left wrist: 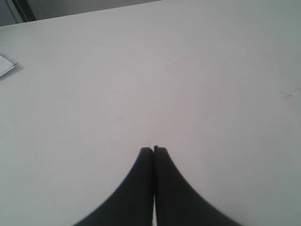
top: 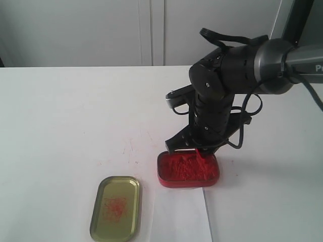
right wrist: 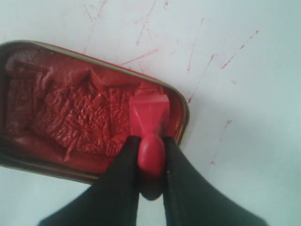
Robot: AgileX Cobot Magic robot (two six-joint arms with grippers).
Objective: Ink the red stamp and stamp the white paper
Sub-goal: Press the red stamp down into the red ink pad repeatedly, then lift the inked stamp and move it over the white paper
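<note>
Over the ink tin (top: 186, 182), the right gripper (right wrist: 151, 140) pinches the red stamp (right wrist: 148, 113).
On the left gripper (left wrist: 154, 149), fingers pressed together.

ext: high | R-wrist: close above tin (right wrist: 94, 58), ext shares | L-wrist: low over table (left wrist: 188, 70)

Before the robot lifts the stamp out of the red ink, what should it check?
1. Grip of the right gripper on the red stamp: ok.
2. Stamp base down in the ink tin: ok.
3. Stamp face fully inked: cannot tell, it is hidden.
4. The white paper lying flat next to the tin: ok.
5. The left gripper shut over the table, away from the ink: ok.
</note>
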